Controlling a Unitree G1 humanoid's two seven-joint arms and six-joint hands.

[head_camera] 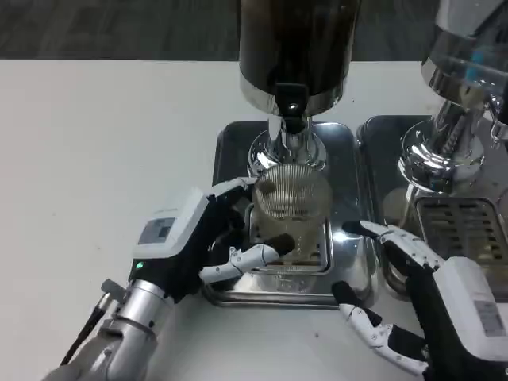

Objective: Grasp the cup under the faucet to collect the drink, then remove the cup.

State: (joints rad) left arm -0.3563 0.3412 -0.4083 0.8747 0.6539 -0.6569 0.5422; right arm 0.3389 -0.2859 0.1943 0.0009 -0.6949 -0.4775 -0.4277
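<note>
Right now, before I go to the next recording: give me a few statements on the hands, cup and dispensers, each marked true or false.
1. The left hand holds the cup. True.
2. The cup lies tipped over on the table. False: it stands upright on the drip tray, under the faucet.
3. The right hand grips the cup. False: it is open, apart from the cup, by the tray's right edge.
4. A second dispenser stands to the right. True.
5. The cup is opaque red. False: it is clear and ribbed.

Silver forearms, white-backed left hand (pixel 198 238), black-and-white fingers
</note>
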